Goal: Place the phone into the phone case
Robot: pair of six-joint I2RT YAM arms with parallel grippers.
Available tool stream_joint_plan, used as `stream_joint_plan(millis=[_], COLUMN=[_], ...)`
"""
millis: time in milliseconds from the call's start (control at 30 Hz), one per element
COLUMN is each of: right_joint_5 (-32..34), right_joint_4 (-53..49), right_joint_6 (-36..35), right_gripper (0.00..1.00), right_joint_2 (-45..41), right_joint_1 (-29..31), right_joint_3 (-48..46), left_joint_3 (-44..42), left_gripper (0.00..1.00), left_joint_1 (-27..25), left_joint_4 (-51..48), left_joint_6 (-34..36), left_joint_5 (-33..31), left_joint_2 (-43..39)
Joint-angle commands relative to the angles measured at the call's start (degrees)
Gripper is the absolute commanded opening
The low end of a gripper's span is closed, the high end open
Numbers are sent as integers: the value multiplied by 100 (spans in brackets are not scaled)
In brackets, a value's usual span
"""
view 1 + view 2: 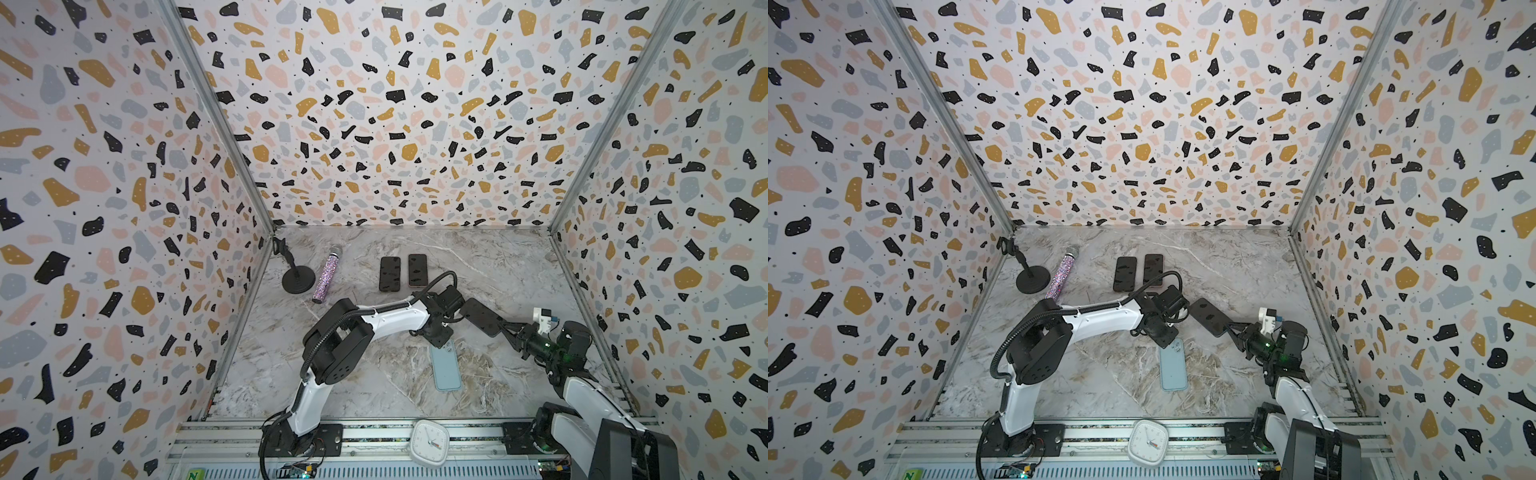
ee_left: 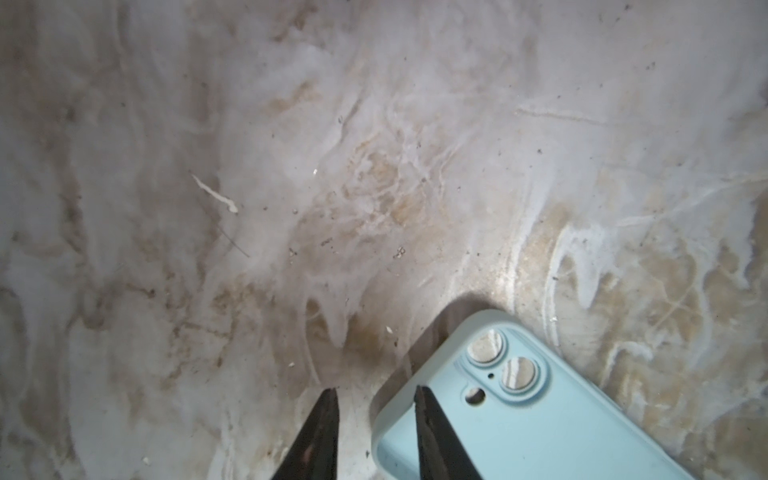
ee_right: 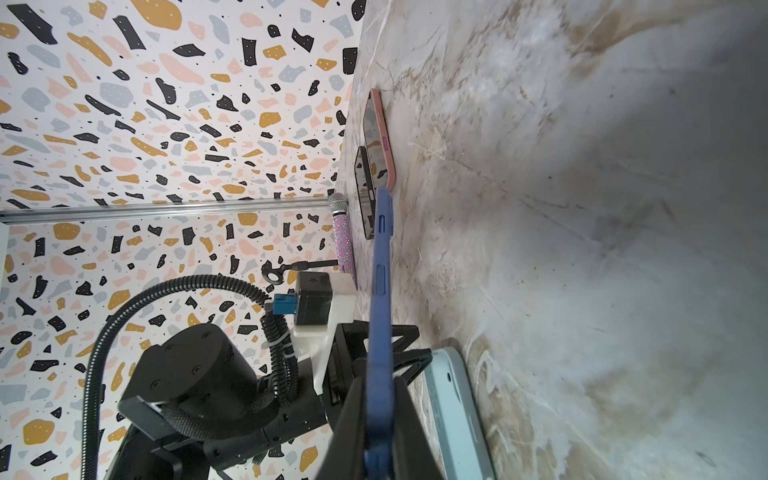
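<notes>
A light-blue phone case (image 1: 445,368) (image 1: 1173,368) lies flat near the middle of the marble table. My left gripper (image 1: 440,343) (image 1: 1166,341) points down at its far end by the camera cut-outs. In the left wrist view the gripper (image 2: 376,390) is open and straddles the case's (image 2: 540,424) corner rim, one finger outside on the table side and one over the case. My right gripper (image 1: 505,328) (image 1: 1231,328) (image 3: 378,380) is shut on one end of a blue-edged, dark-faced phone (image 1: 482,316) (image 1: 1209,316) (image 3: 380,291), held tilted in the air to the right of the left gripper.
Two more dark phones (image 1: 390,273) (image 1: 417,270) lie side by side at the back. A glittery microphone (image 1: 327,274) and a black round-based stand (image 1: 297,278) are at the back left. A white clock (image 1: 430,441) rests on the front rail.
</notes>
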Motion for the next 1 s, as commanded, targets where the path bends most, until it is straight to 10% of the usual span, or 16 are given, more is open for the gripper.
stream_joint_plan(millis=[0, 767, 967], right_joint_5=[-206, -196, -216], right_joint_4=[259, 184, 230], right_joint_6=[-119, -229, -243], right_gripper=[0, 0, 0], right_joint_2=[-64, -57, 14], right_joint_1=[-51, -63, -63], right_joint_3=[155, 113, 138], left_joint_3=[-69, -312, -216], left_gripper=[31, 43, 28], left_joint_1=[-39, -39, -39], left_joint_4=[-20, 40, -31], left_joint_6=[38, 122, 143], left_joint_5=[33, 708, 626], left_joint_2=[31, -100, 78])
